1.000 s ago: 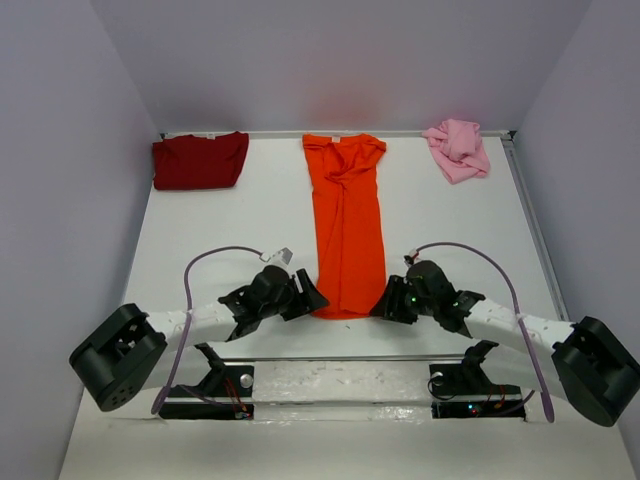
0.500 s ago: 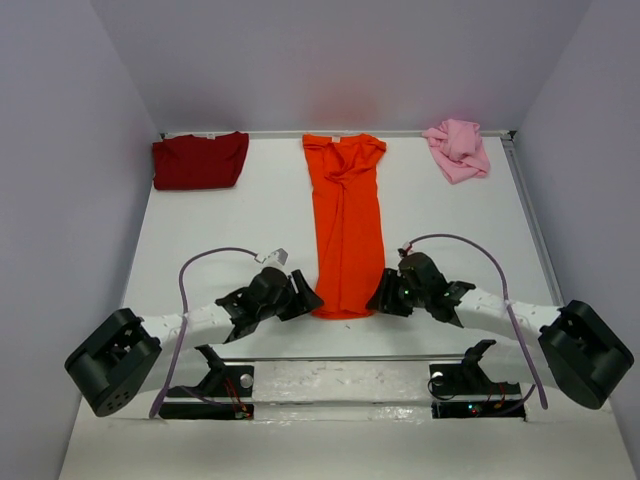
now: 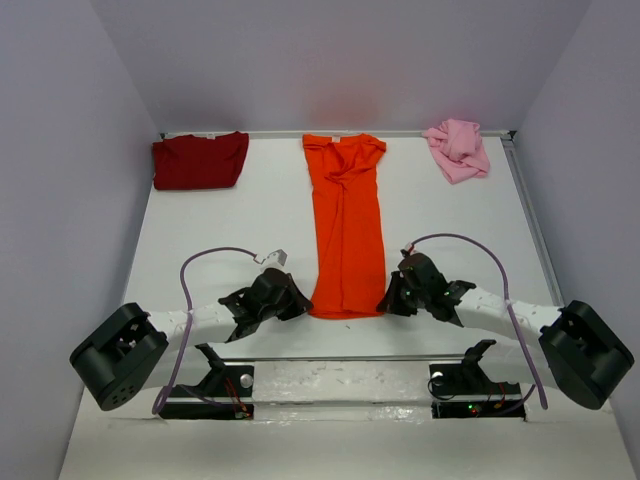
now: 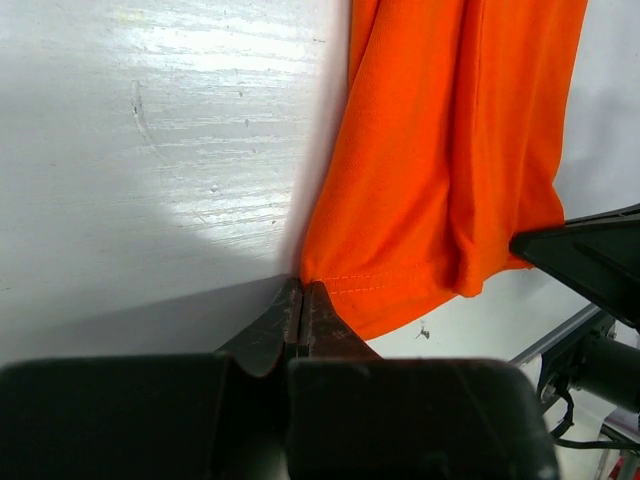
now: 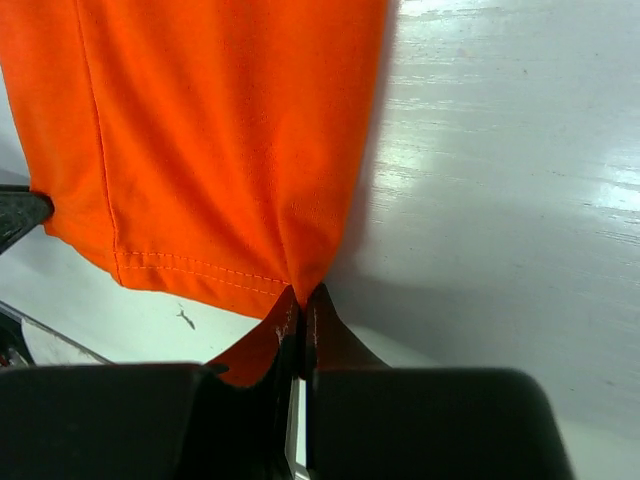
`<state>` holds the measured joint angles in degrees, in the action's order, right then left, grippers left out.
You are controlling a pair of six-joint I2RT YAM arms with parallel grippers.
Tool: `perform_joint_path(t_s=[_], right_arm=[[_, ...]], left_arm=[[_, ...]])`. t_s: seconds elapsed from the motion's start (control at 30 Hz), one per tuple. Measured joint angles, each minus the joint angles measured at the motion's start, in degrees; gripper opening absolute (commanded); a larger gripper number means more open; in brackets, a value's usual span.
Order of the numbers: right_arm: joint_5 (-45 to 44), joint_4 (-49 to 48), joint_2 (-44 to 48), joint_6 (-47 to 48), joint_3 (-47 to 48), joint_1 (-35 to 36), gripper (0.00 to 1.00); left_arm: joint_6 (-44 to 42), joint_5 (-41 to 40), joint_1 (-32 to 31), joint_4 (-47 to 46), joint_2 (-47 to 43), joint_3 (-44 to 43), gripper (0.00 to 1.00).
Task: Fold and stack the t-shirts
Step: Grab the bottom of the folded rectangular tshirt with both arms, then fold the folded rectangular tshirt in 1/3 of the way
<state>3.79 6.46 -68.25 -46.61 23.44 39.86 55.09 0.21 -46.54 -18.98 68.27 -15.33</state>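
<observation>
Hem corners of orange shirt [image 3: 347,225] pinched: left claw [image 4: 302,292] clamped on the left one, right claw [image 5: 302,297] on the right. Shirt lies long ahead of both on counter [image 3: 230,230], probably so hem folds forward.

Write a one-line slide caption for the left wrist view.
Left end effector pinching a hem corner of the orange t-shirt on the white table.

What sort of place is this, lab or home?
Probably a lab test cell: plain white tabletop, blank pale enclosure walls, and three soft cloth t-shirts: bright orange, dark red, pale pink.
</observation>
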Motion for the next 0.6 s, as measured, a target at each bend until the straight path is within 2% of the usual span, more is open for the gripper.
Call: perform_joint_path(t_s=[0.37, 0.6], right_arm=[[-0.55, 6.67, 7.37, 0.11, 0.02, 0.85, 0.0], [0.0, 10.67, 13.14, -1.14, -0.17, 2.67, 0.0]], left_arm=[[-0.48, 0.02, -0.48, 2.4, -3.21, 0.9, 0.0], [1.33, -0.24, -4.13, 5.55, -9.53, 1.7, 0.0]])
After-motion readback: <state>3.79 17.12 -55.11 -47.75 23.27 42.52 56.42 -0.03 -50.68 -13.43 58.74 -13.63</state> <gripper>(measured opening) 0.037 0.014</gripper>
